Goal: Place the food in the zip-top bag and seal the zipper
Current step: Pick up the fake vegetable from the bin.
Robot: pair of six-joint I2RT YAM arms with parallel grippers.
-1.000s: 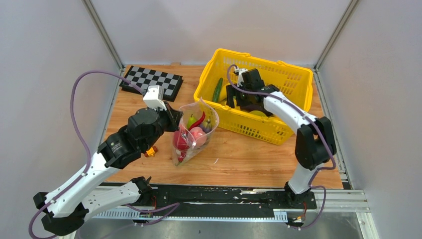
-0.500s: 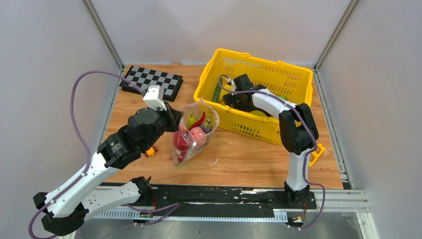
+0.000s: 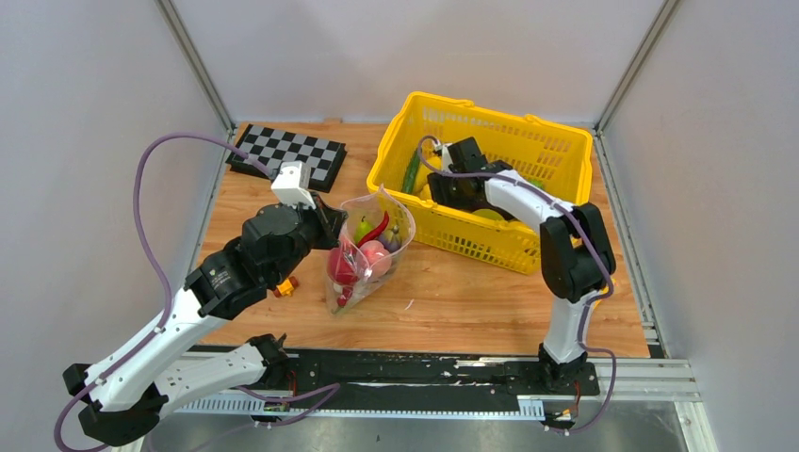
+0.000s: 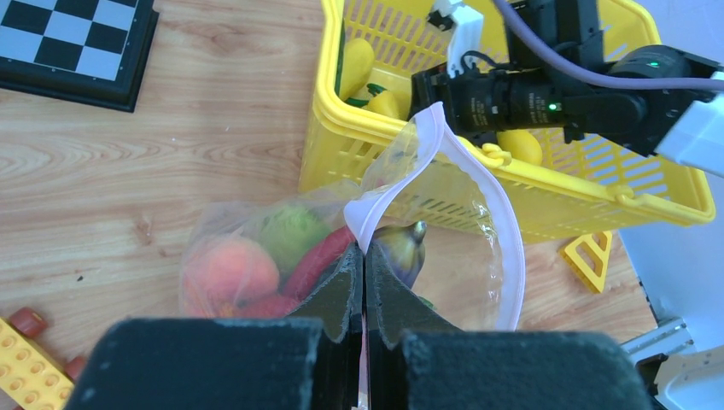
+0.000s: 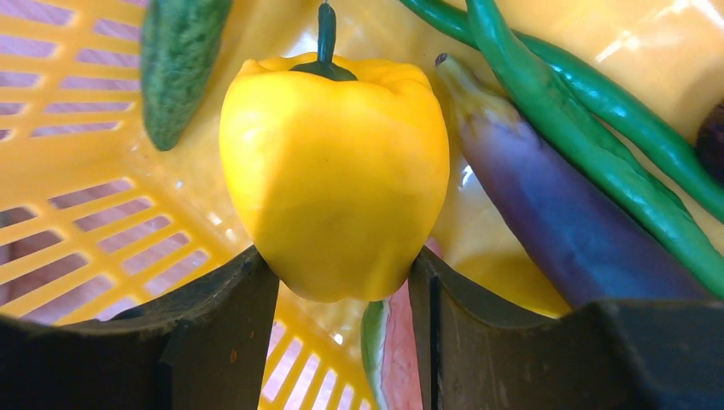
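Observation:
The clear zip-top bag (image 3: pixel 369 252) stands open on the table, holding food: a peach-coloured round piece (image 4: pixel 229 265), a green piece (image 4: pixel 290 231), a red chili (image 4: pixel 318 259) and a small eggplant (image 4: pixel 401 246). My left gripper (image 4: pixel 364 253) is shut on the bag's rim, pinching the pale pink zipper (image 4: pixel 491 188) and holding the mouth up. My right gripper (image 5: pixel 341 266) reaches into the yellow basket (image 3: pixel 490 247), its two fingers pressed against the sides of a yellow pepper (image 5: pixel 337 162). The slider is not visible.
In the basket lie a cucumber (image 5: pixel 179 60), a long purple eggplant (image 5: pixel 546 201), green beans (image 5: pixel 598 128) and a watermelon slice (image 5: pixel 394 350). A checkerboard (image 3: pixel 292 151) sits far left. An orange toy block (image 3: pixel 285 285) lies beside the left arm; a yellow triangle piece (image 4: pixel 589 256) lies right of the bag.
The right gripper moved down inside the basket and its fingers came in against the yellow pepper. The left arm and the bag have not moved.

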